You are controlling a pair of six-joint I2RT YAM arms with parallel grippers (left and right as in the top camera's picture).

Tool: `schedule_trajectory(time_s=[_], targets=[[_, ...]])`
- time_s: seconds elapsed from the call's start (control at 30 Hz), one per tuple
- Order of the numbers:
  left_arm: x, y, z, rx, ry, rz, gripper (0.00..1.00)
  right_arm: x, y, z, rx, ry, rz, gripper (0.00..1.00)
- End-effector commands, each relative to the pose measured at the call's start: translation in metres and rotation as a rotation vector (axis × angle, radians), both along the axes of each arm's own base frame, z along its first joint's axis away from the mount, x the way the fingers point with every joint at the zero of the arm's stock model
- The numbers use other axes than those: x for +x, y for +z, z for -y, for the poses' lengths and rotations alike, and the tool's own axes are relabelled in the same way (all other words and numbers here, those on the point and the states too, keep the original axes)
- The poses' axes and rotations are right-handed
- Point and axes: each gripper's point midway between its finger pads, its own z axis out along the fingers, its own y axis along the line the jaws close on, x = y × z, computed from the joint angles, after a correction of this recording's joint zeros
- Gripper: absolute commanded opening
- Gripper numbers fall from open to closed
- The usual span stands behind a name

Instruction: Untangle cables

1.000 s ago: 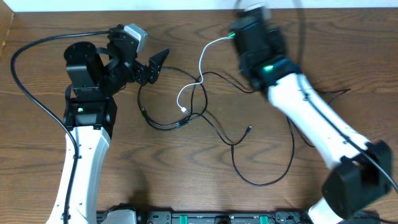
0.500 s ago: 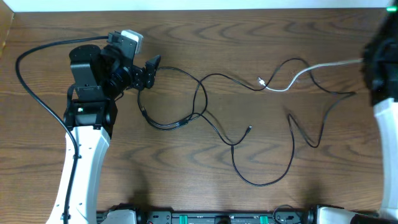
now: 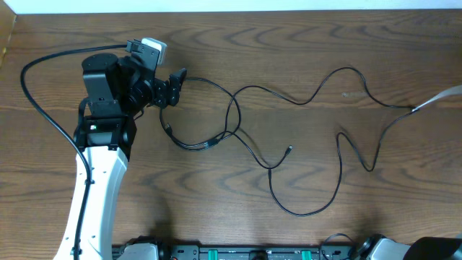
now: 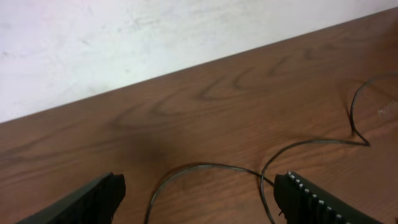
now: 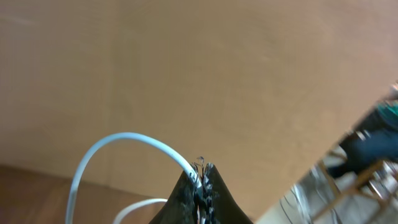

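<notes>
Thin black cables (image 3: 238, 119) loop across the middle of the table, with one long strand (image 3: 339, 155) trailing right. The white cable (image 3: 440, 99) shows only as a short end at the right edge of the overhead view. My right gripper (image 5: 202, 171) is shut on the white cable (image 5: 118, 146), which arcs out of its tips; that gripper is out of the overhead view. My left gripper (image 3: 175, 81) is open at the upper left, high above the table, with nothing between its fingers (image 4: 199, 193).
A thick black wire (image 3: 32, 87) runs from the left arm (image 3: 101, 144) along the left side. A pale wall (image 4: 124, 43) borders the table's far edge. A black rail (image 3: 238, 253) lies along the front edge.
My right gripper has dragged the white cable far right, out of the tangle and nearly off the overhead view. The black strand at right has shifted with it. The left arm has barely moved.
</notes>
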Motion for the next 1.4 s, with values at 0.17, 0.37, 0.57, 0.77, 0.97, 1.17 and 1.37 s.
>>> schedule_trajectory(time_s=[0.17,0.37,0.57,0.77,0.97,1.17,1.37], targets=[[-0.002,0.001,0.0,0.005,0.0,0.001,0.81,0.021,-0.026,0.014,0.169,0.224,0.168,0.01],[-0.004,-0.003,0.0,0.004,0.0,-0.02,0.81,0.047,-0.065,0.026,0.257,0.274,0.147,0.01],[-0.006,-0.006,0.0,0.003,0.0,-0.038,0.81,0.072,-0.12,0.028,0.408,0.338,0.106,0.01],[-0.009,-0.011,0.0,0.002,0.0,-0.06,0.81,0.064,-0.178,0.037,0.558,0.232,0.109,0.01],[-0.011,-0.014,0.0,0.001,0.0,-0.079,0.81,0.042,-0.243,0.046,0.71,0.156,-0.014,0.08],[-0.011,-0.014,0.0,0.001,0.0,-0.079,0.81,0.042,-0.289,0.038,0.88,0.227,-0.04,0.99],[-0.012,-0.015,0.001,0.001,-0.002,-0.082,0.81,0.104,-0.287,-0.013,1.068,0.629,0.141,0.99]])
